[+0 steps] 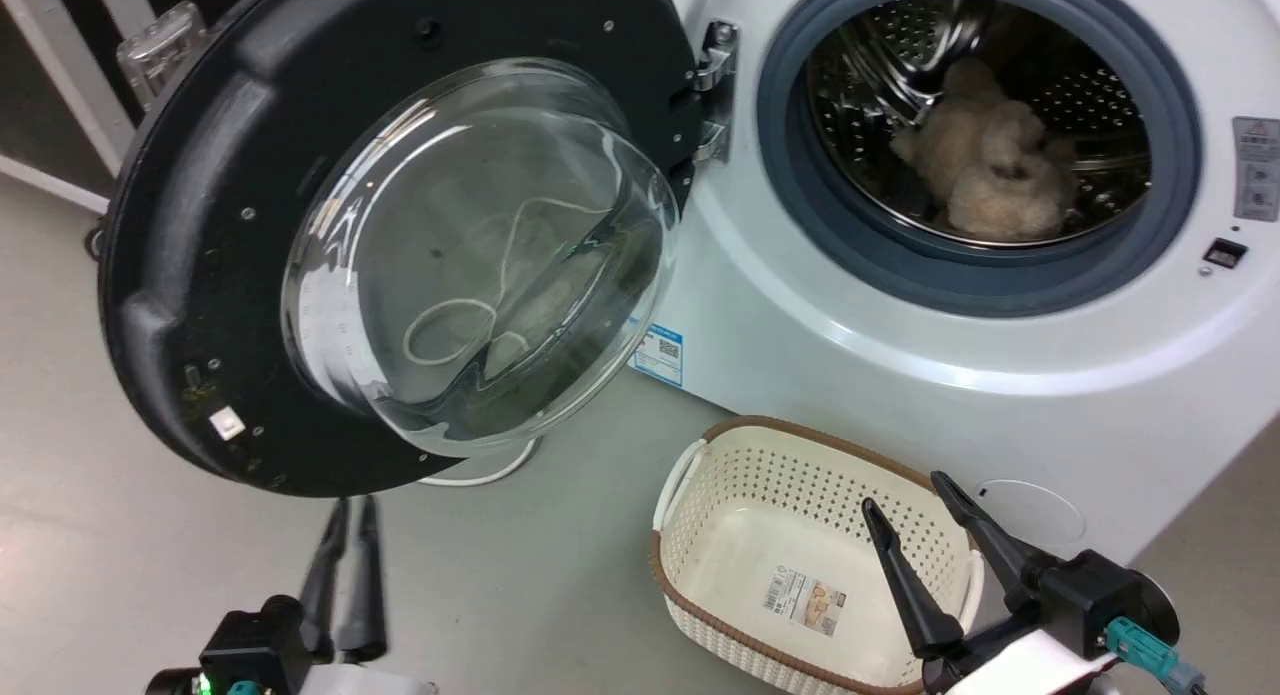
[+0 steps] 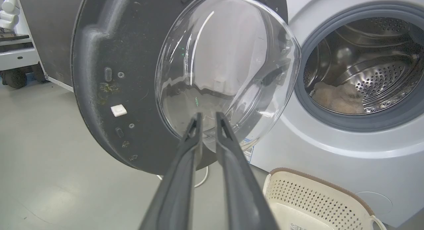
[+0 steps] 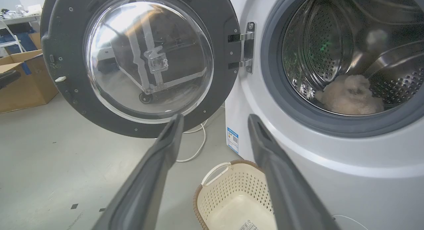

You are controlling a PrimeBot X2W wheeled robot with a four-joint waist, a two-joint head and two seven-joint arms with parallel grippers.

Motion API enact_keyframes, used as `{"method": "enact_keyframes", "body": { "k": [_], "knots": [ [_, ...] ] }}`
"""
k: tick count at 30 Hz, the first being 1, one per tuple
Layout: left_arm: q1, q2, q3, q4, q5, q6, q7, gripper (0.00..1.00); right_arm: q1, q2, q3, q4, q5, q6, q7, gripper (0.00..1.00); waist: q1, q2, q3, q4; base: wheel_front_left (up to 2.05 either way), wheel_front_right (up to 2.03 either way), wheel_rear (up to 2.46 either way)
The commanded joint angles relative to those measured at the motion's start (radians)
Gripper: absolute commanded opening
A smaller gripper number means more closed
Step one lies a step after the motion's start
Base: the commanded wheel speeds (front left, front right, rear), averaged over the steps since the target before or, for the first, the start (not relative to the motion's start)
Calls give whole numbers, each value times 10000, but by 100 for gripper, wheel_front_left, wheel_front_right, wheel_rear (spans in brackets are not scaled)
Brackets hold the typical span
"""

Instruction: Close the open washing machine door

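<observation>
Just ahead of the left gripper, its fingers nearly together on nothing, the round black-rimmed glass washing machine door is hanging open from the white front-loading washing machine. The right gripper is gaping empty above a cream perforated basket.

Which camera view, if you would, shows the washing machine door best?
The right wrist view: the washing machine door faces it almost squarely and nearly whole, with the hinge clear. The head view sees it obliquely from above, top cropped. The left wrist view is close, top cropped, the left gripper overlapping it.
</observation>
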Motion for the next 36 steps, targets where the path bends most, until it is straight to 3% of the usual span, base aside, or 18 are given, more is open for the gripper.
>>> {"method": "enact_keyframes", "body": {
  "k": [1,8,14,17,21,23,24,27,28,30,36],
  "knots": [
    [117,1,39,9,-16,-76,-129,0,18,-107,71,34,117,8,-115,100,0,0,47,100,0,0,0],
    [-261,1,551,-377,-518,-226,-275,0,138,-240,39,-27,204,8,-261,100,0,0,211,383,0,0,0],
    [-1409,448,1774,-523,-1330,-826,-401,0,363,-269,-134,-158,229,9,-386,100,0,0,306,597,0,0,0],
    [-2287,703,2333,-299,-2448,-1027,-312,0,467,-308,-217,-272,217,9,-449,100,0,0,447,661,0,0,0],
    [-3762,1194,3473,380,-4803,-1144,698,0,455,-481,-126,-365,258,9,-532,100,0,0,774,569,0,0,0],
    [-4109,1408,3722,609,-5239,-1115,1019,0,435,-536,-80,-375,283,9,-553,100,0,0,862,529,0,0,0],
    [-4739,1918,4097,1115,-5907,-1029,1703,0,363,-647,-8,-390,350,9,-595,100,0,0,1049,437,0,0,0],
    [-5719,2500,4667,2109,-7086,-770,2786,0,210,-799,45,-422,459,10,-658,100,0,0,1352,293,0,0,0],
    [-5719,2500,4667,2109,-7086,-770,2786,0,210,-799,45,-422,459,10,-658,100,0,0,1352,293,0,0,0],
    [-6596,2872,5076,3125,-8235,-395,3973,0,52,-959,111,-459,532,10,-699,100,0,0,1653,131,0,0,0],
    [-7525,3215,5376,4415,-9445,270,5638,0,-140,-1138,102,-476,617,10,-699,100,0,0,1941,-170,0,0,0]
  ]
}}
